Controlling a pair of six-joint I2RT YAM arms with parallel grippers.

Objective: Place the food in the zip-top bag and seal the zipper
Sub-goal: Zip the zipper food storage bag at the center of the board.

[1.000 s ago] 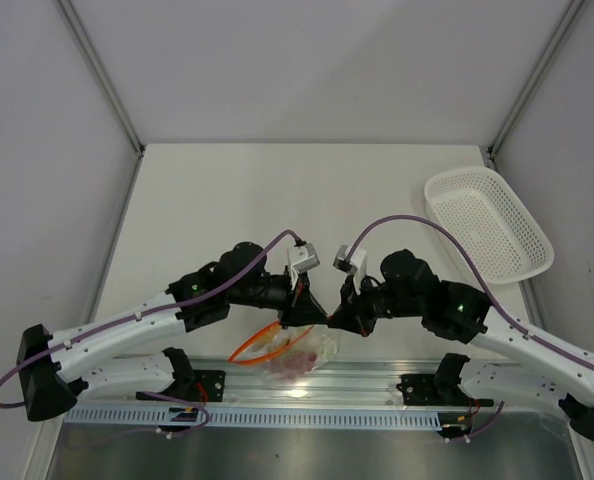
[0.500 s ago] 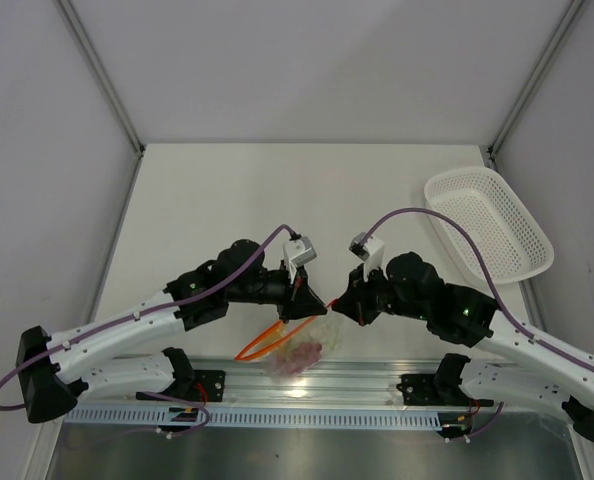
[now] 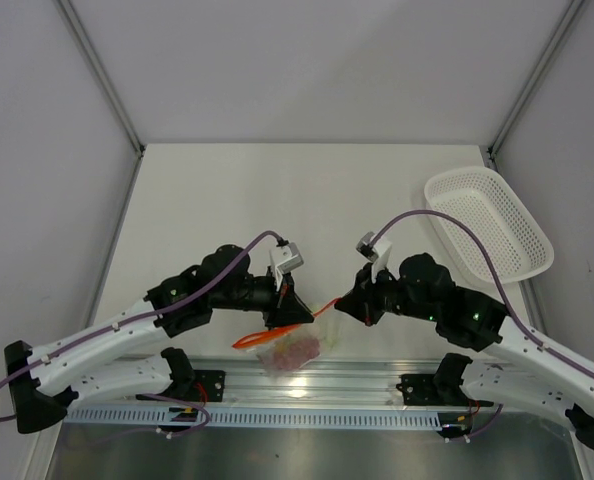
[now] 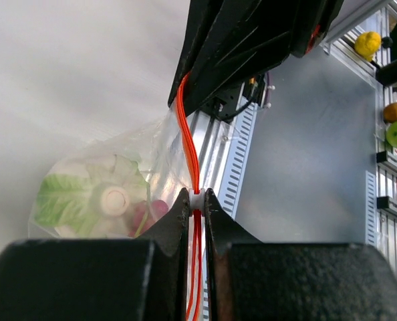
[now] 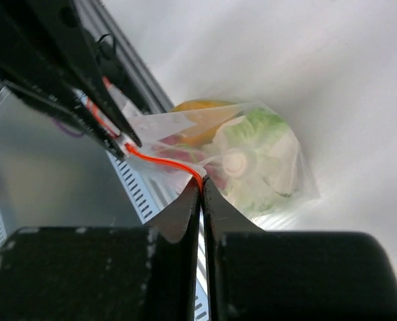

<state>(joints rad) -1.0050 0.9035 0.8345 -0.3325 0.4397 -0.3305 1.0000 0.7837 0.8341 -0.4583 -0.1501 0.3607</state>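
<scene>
Both arms have drawn apart over the last second: the two hands were nose to nose over the bag, and now my left arm has pulled back toward its own side, so a stretch of the zipper (image 4: pixel 189 134) is taut between them.

My left hand (image 4: pixel 196 200) is clamped on that orange-red strip, with a small white piece (image 4: pixel 196 196) pinched between its fingers; it may be a slider, but I cannot tell. My right hand (image 5: pixel 200 190) is pressed together on the strip's other end, right where it meets the plastic.

The zip-top bag (image 3: pixel 297 348) hangs below the strip at the near edge of the worktop (image 3: pixel 277 200), just ahead of the metal rail (image 3: pixel 307 378). I cannot tell whether its bottom rests on anything. The food is already inside: a green and whitish piece (image 4: pixel 85 197), dark red grapes (image 4: pixel 148 215) and a yellow-orange fruit (image 5: pixel 202 107), all pressed against the clear film.

What matters for the next move is the strip's long axis. It runs from hand to hand, nearly side to side across the top view and a little higher at the right. A loose orange tail (image 3: pixel 249 342) carries on past my left hand toward the left.

I judge that tail to be the unsealed part, so the left hand is the nearer one. It would need to slide outward along the strip while the right hand anchors. Whether the span between the hands is fully pressed shut, I cannot make out.
</scene>
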